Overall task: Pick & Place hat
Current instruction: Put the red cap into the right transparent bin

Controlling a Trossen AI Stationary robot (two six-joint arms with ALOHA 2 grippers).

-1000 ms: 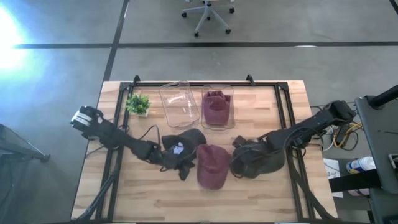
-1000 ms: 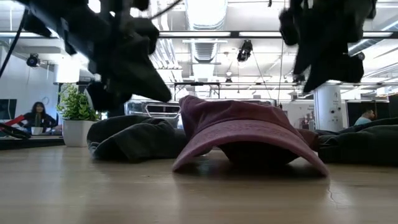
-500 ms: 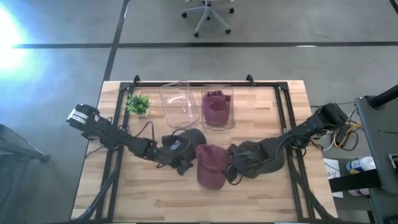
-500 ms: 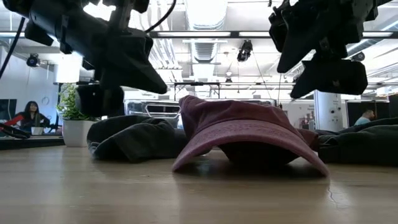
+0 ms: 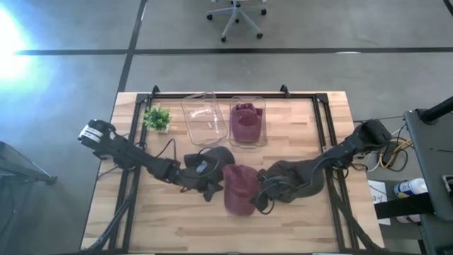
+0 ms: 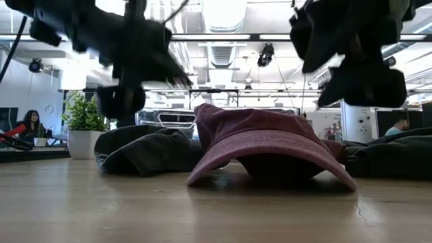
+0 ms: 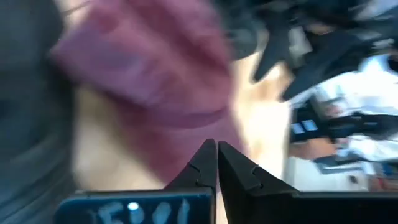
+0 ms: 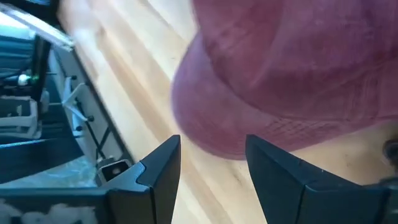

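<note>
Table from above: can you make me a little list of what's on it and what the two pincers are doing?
maroon hat: lying loose on the table's middle, brim toward the front
dark hats: one left, one right of the maroon hat
bins: clear empty bin; next bin holds a maroon hat
plant: back left corner
left pincer: shut, empty, by the maroon hat
right pincer: open, at the maroon hat's edge, not gripping

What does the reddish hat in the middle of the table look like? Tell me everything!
The maroon hat is a soft cloth cap with a rounded crown and a curved brim that dips to the wooden table. It lies alone, right side up, between two dark hats. The right gripper hovers at its edge, fingers open around nothing. The left gripper, fingers shut, is on its other side.
</note>
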